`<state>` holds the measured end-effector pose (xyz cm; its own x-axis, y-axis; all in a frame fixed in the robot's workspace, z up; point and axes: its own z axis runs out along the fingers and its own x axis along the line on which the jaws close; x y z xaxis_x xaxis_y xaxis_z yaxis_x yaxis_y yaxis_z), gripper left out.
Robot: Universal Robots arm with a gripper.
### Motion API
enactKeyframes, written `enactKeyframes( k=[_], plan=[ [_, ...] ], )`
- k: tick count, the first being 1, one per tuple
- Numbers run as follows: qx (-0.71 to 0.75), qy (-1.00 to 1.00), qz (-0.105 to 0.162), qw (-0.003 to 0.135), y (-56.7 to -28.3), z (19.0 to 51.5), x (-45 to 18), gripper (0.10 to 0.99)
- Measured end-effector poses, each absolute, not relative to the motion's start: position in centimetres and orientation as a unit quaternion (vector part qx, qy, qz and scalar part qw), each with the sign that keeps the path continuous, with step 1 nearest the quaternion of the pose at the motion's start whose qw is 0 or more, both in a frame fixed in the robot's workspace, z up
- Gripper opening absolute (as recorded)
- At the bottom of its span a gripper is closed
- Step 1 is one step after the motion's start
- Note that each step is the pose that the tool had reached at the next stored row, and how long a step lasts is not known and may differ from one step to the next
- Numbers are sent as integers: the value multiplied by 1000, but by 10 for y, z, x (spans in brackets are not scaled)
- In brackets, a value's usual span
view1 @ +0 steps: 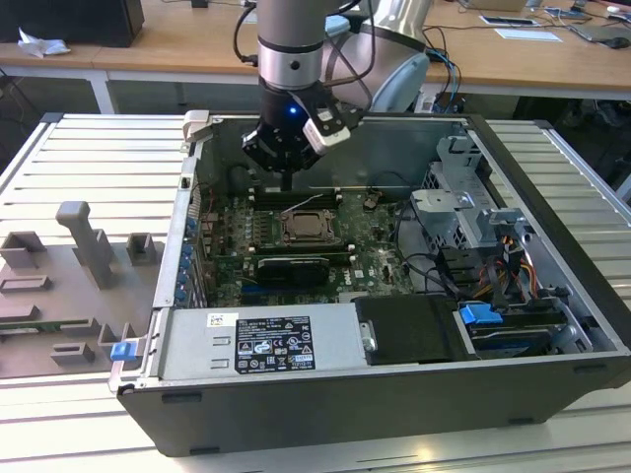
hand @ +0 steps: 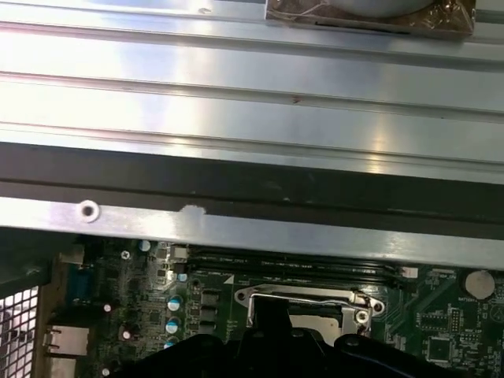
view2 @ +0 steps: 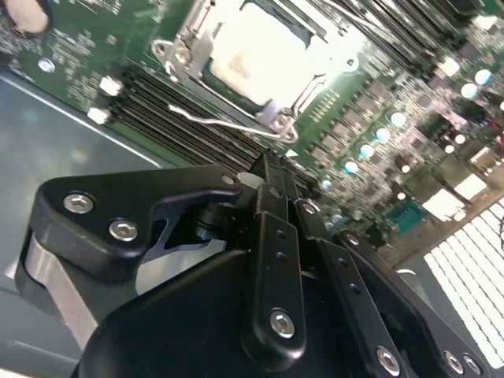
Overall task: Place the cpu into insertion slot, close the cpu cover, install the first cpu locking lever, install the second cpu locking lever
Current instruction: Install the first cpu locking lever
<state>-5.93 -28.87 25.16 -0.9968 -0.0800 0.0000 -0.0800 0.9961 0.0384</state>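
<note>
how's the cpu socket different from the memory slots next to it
The socket is square with a silvery metal frame; the memory slots are long, narrow and black. The socket is one unit; the memory slots are several parallel strips. The socket shows a pale cpu in its middle; the memory slots look dark. Both sit side by side on the green board.

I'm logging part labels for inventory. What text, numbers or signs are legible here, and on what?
Black label on the power supply: print too small to read.
White sticker beside it: too small to read.
Circuit board markings: blurred, unreadable.
No text can be quoted.
</note>
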Motion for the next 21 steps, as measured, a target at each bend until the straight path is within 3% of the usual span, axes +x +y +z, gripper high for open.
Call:
enactKeyframes(
  k=[5, 8, 21],
  plan=[
    [40, -999, -22, 1, -289, 250, -54, 106],
    [40, -998, -56, -1, -289, 249, -53, 106],
    [38, -998, -57, -1, -291, 230, -42, 106]
  ],
)
